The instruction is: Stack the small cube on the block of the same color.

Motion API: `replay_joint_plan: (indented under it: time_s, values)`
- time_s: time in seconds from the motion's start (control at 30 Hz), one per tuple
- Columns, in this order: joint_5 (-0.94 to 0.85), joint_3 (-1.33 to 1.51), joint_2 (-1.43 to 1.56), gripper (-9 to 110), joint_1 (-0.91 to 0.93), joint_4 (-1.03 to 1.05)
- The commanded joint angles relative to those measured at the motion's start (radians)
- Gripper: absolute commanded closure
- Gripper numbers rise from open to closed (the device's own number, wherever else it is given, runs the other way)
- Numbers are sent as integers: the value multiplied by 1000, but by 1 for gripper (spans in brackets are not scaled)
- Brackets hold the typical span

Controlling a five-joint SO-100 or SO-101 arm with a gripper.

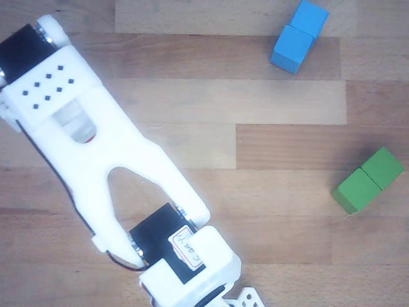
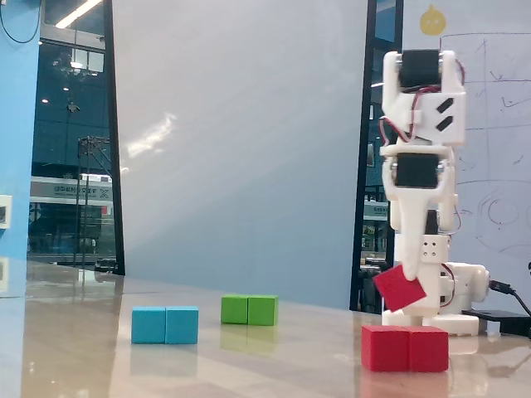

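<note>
In the fixed view my gripper (image 2: 406,278) hangs down from the arm at the right and is shut on the small red-orange cube (image 2: 401,288). The cube is tilted and sits in the air just above the left half of the red-orange block (image 2: 405,348). That block lies flat on the table with a seam across its middle. There is a narrow gap between cube and block. In the other view the white arm (image 1: 96,147) runs to the bottom edge. The cube, the red block and the fingertips are out of sight there.
A blue two-cube block (image 2: 165,324) and a green two-cube block (image 2: 249,309) lie to the left of the red block. In the other view the blue block (image 1: 298,35) is at the top right and the green block (image 1: 367,180) at the right. The arm's base (image 2: 448,290) stands behind the red block.
</note>
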Motion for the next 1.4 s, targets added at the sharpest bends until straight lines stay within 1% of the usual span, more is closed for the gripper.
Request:
replay_joint_plan:
  time_s: [0.0, 0.33, 0.87, 1.13, 1.37]
  values:
    - [-8, -97, 28, 94, 17, -11]
    - [-6, -94, 23, 94, 17, -11]
    - [-6, 3, 23, 94, 29, -15]
    - [-6, 110, 25, 94, 29, -104]
    - [-6, 132, 26, 94, 29, -132]
